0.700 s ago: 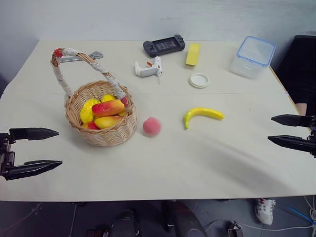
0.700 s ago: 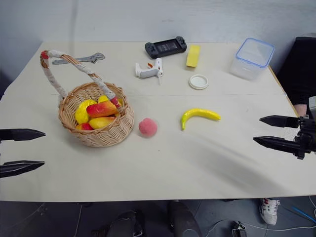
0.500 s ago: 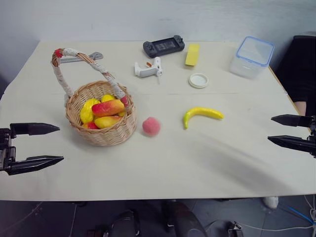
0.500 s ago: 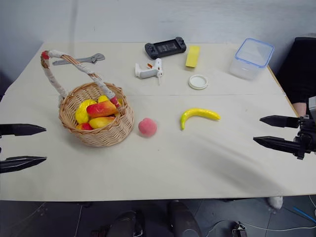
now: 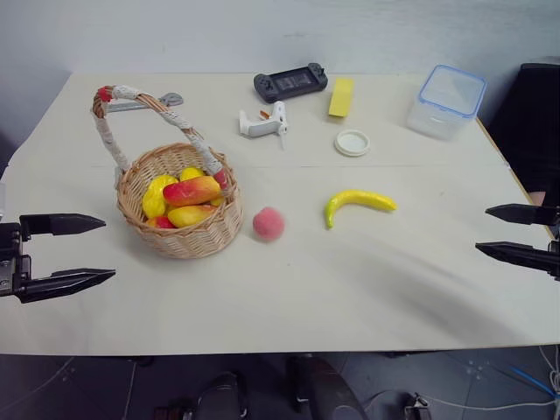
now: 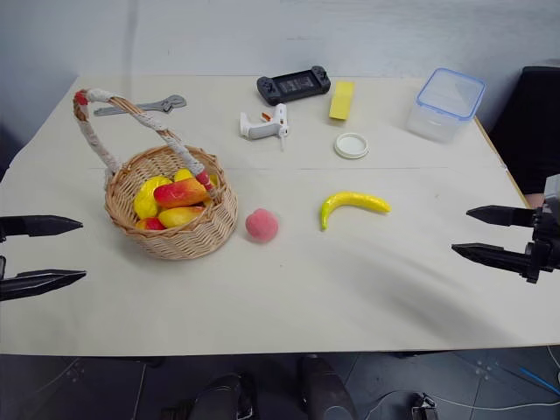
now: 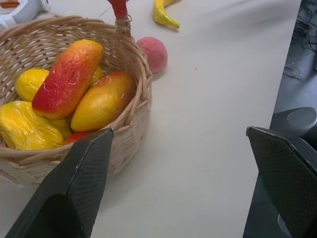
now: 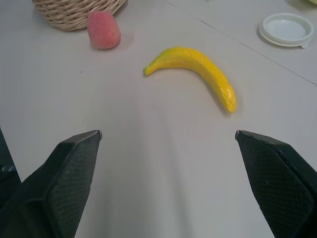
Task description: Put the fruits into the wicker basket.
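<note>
The round tan woven wicker basket (image 5: 179, 206) w/ a tall arched handle wrapped in white cord sat on the cream tabletop (image 5: 367, 289), left of centre, holding red-yellow oblong mangoes (image 5: 191, 190). Just right of it, apart from its wall, lay the small pinkish-red peach-like ball (image 5: 269, 224) – and further right the curved bright yellow toy banana (image 5: 359, 204), both on the bare table, not in the basket.

Left gripper (image 5: 79, 251) hovered at the table's left edge, near the basket's side, black fingers spread wide, holding nothing. Right gripper (image 5: 506, 231) hovered at the right edge, well apart from the banana – fingers also wide apart, empty.

At the far side: a dark handheld game console (image 5: 290, 81), yellow sponge block (image 5: 341, 95), white glue gun (image 5: 263, 122), round white lid (image 5: 353, 143), clear plastic box w/ blue-rimmed lid (image 5: 447, 99), metal wrench (image 6: 140, 106).
</note>
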Available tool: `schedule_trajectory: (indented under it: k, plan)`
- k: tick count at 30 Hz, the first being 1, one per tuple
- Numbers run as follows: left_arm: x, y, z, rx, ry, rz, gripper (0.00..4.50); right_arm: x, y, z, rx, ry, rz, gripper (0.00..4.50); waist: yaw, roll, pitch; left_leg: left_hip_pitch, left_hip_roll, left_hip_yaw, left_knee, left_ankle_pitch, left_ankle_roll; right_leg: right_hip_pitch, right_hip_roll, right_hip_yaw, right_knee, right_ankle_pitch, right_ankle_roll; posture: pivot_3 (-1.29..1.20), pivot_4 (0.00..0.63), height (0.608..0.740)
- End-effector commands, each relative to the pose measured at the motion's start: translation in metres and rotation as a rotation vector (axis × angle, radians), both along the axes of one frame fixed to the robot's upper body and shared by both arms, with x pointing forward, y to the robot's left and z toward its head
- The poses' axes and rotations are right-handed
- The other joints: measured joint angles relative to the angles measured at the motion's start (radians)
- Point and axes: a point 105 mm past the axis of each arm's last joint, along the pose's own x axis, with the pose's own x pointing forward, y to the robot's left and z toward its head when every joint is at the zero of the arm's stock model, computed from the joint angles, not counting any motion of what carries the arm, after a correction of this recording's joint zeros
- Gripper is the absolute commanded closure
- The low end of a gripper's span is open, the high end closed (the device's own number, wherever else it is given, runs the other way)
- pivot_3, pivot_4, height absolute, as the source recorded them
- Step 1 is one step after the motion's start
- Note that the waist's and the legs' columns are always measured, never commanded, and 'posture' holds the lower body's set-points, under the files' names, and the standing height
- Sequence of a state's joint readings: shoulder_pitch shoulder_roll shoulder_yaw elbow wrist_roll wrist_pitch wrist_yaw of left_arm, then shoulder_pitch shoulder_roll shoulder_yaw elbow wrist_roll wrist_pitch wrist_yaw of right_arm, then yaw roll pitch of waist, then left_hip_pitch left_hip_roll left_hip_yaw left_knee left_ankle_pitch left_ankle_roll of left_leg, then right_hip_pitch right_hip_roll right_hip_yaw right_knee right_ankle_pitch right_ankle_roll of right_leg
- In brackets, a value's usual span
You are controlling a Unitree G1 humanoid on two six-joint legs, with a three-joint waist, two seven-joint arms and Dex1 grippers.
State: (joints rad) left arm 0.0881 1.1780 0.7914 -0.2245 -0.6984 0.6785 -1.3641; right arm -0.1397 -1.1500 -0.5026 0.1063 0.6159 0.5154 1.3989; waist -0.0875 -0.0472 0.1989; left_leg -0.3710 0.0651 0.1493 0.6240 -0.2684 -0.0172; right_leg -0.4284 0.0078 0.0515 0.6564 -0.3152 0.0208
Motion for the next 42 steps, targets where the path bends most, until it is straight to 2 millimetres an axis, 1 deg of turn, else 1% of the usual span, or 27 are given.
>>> schedule_trajectory:
  k: [1, 2, 4, 6, 7, 10, 12, 15, 18, 19, 21, 24, 27, 30, 34, 35, 36, 38, 40, 41, 42]
  plan:
    - [0.007, 0.0, 0.004, 0.0, -0.057, 0.018, 0.0, 0.005, 0.006, 0.003, -0.007, -0.014, 0.002, 0.04, -0.001, 0.0, 0.0, 0.0, 0.0, 0.0, 0.0, 0.0, 0.0, 0.0, 0.0, 0.0, 0.0, 0.0, 0.0, 0.0, 0.15, 0.74]
    - [0.009, 0.0, 0.005, -0.002, -0.068, 0.026, 0.0, 0.006, 0.008, 0.003, -0.011, -0.008, 0.002, 0.04, -0.001, 0.0, 0.0, 0.0, 0.0, 0.0, 0.001, 0.0, 0.0, 0.0, 0.0, 0.0, 0.001, 0.0, 0.0, 0.0, 0.15, 0.74]
    - [0.013, -0.009, 0.009, -0.057, -0.086, 0.008, 0.0, 0.009, 0.026, 0.005, -0.011, -0.004, 0.057, 0.04, -0.001, 0.0, 0.0, 0.0, 0.0, 0.0, 0.003, 0.0, 0.0, 0.0, 0.0, 0.0, 0.003, 0.0, 0.0, 0.0, 0.15, 0.74]
    - [0.013, -0.023, 0.009, -0.079, -0.072, -0.055, 0.0, 0.014, 0.058, 0.008, -0.002, -0.025, 0.157, 0.04, -0.007, 0.0, 0.0, 0.0, 0.0, 0.0, 0.004, 0.0, 0.0, 0.0, 0.0, 0.0, 0.004, 0.0, 0.0, 0.0, 0.15, 0.74]
    - [0.013, -0.028, 0.009, -0.079, -0.065, -0.075, 0.0, 0.016, 0.068, 0.009, -0.004, -0.035, 0.187, 0.04, -0.012, 0.0, 0.0, 0.001, 0.001, 0.0, 0.005, 0.001, 0.0, 0.0, 0.0, 0.0, 0.005, 0.0, 0.0, 0.0, 0.15, 0.74]
    - [0.015, -0.047, 0.007, -0.056, -0.082, -0.16, 0.0, 0.03, 0.122, 0.008, -0.014, -0.102, 0.319, 0.04, -0.021, 0.0, 0.0, 0.001, 0.001, -0.001, 0.005, 0.002, -0.001, 0.001, 0.0, 0.0, 0.005, 0.0, 0.0, 0.0, 0.15, 0.74]
    - [0.015, -0.056, 0.007, -0.044, -0.083, -0.202, 0.0, 0.042, 0.156, 0.009, -0.003, -0.141, 0.366, 0.04, -0.028, 0.0, 0.0, 0.001, 0.001, -0.001, 0.005, 0.003, -0.002, 0.001, 0.0, 0.0, 0.006, 0.001, 0.001, 0.0, 0.15, 0.74]
    - [0.018, -0.059, 0.006, -0.032, -0.081, -0.213, 0.0, 0.055, 0.203, 0.007, 0.021, -0.165, 0.426, 0.04, -0.029, 0.0, 0.0, 0.0, 0.0, -0.001, 0.005, 0.006, -0.006, -0.001, 0.001, 0.001, 0.007, 0.001, 0.0, 0.0, 0.15, 0.74]
    - [0.023, -0.054, 0.003, -0.009, -0.087, -0.185, 0.0, 0.068, 0.239, 0.0, 0.017, -0.159, 0.445, 0.04, -0.027, 0.0, 0.0, -0.001, 0.001, -0.001, 0.005, 0.006, -0.008, -0.003, 0.001, 0.001, 0.011, 0.001, 0.0, 0.0, 0.15, 0.74]
    - [0.024, -0.053, 0.003, -0.005, -0.089, -0.176, 0.0, 0.073, 0.248, -0.004, 0.014, -0.152, 0.437, 0.04, -0.026, 0.0, 0.0, -0.001, 0.001, -0.001, 0.005, 0.006, -0.008, -0.004, 0.001, 0.001, 0.011, 0.0, 0.0, 0.0, 0.15, 0.74]
    - [0.024, -0.052, 0.002, -0.007, -0.087, -0.17, 0.0, 0.086, 0.263, -0.012, 0.001, -0.147, 0.404, 0.04, -0.025, -0.001, 0.0, -0.003, 0.001, -0.001, 0.006, 0.006, -0.008, -0.005, 0.001, 0.001, 0.011, 0.0, 0.0, 0.0, 0.15, 0.74]
    - [0.024, -0.051, 0.002, -0.01, -0.091, -0.163, 0.0, 0.102, 0.278, -0.025, -0.016, -0.13, 0.359, 0.04, -0.026, -0.002, -0.001, -0.009, 0.0, 0.0, 0.007, 0.006, -0.008, -0.01, 0.001, 0.001, 0.012, -0.001, 0.0, 0.0, 0.15, 0.74]
    - [0.024, -0.051, 0.003, -0.012, -0.104, -0.15, 0.0, 0.109, 0.285, -0.044, -0.069, -0.114, 0.364, 0.04, -0.025, -0.002, -0.001, -0.018, 0.001, 0.0, 0.012, 0.006, -0.008, -0.019, 0.001, 0.0, 0.016, 0.0, 0.0, 0.0, 0.15, 0.74]
    - [0.024, -0.05, 0.006, -0.014, -0.116, -0.135, 0.0, 0.114, 0.294, -0.058, -0.087, -0.091, 0.361, 0.04, -0.025, -0.002, -0.001, -0.018, 0.001, -0.001, 0.013, 0.005, -0.007, -0.019, 0.001, 0.0, 0.016, -0.001, 0.0, 0.0, 0.15, 0.74]
    - [0.026, -0.048, 0.008, -0.015, -0.133, -0.117, 0.0, 0.118, 0.303, -0.07, -0.098, -0.082, 0.36, 0.04, -0.033, -0.002, -0.001, -0.018, 0.001, -0.001, 0.017, 0.006, -0.007, -0.019, 0.001, 0.0, 0.021, -0.001, 0.0, 0.0, 0.15, 0.74]
    - [0.026, -0.047, 0.009, -0.018, -0.137, -0.11, 0.0, 0.119, 0.305, -0.07, -0.089, -0.083, 0.355, 0.42, -0.034, -0.002, -0.001, -0.018, 0.001, -0.001, 0.019, 0.006, -0.007, -0.019, 0.001, 0.0, 0.022, -0.001, 0.0, 0.0, 0.15, 0.74]
    - [0.027, -0.046, 0.01, -0.02, -0.141, -0.105, 0.0, 0.12, 0.306, -0.07, -0.085, -0.085, 0.355, 0.64, -0.036, -0.002, -0.001, -0.018, 0.001, -0.001, 0.02, 0.006, -0.007, -0.019, 0.001, 0.0, 0.023, -0.001, 0.0, 0.0, 0.15, 0.74]
    - [0.029, -0.042, 0.013, -0.037, -0.15, -0.077, 0.0, 0.118, 0.309, -0.066, -0.055, -0.094, 0.37, 1.35, -0.039, -0.002, -0.001, -0.018, 0.001, -0.001, 0.022, 0.006, -0.007, -0.019, 0.001, 0.0, 0.026, -0.001, 0.0, 0.0, 0.15, 0.74]
    - [0.032, -0.034, 0.016, -0.059, -0.16, -0.029, 0.0, 0.115, 0.31, -0.059, -0.024, -0.103, 0.382, 1.99, -0.041, -0.002, -0.001, -0.017, 0.001, -0.001, 0.023, 0.006, -0.007, -0.019, 0.001, 0.0, 0.027, 0.0, 0.0, 0.0, 0.15, 0.74]
    - [0.033, -0.028, 0.016, -0.067, -0.165, 0.0, 0.0, 0.112, 0.309, -0.055, -0.007, -0.109, 0.393, 2.22, -0.041, -0.002, -0.001, -0.017, 0.001, -0.001, 0.023, 0.006, -0.007, -0.018, 0.001, 0.0, 0.027, 0.0, 0.0, 0.0, 0.15, 0.74]
    - [0.034, -0.022, 0.016, -0.075, -0.168, 0.029, 0.0, 0.108, 0.309, -0.05, 0.013, -0.111, 0.412, 2.34, -0.042, -0.002, -0.001, -0.017, 0.001, -0.002, 0.023, 0.006, -0.007, -0.018, 0.0, 0.0, 0.028, 0.0, 0.0, 0.0, 0.15, 0.74]
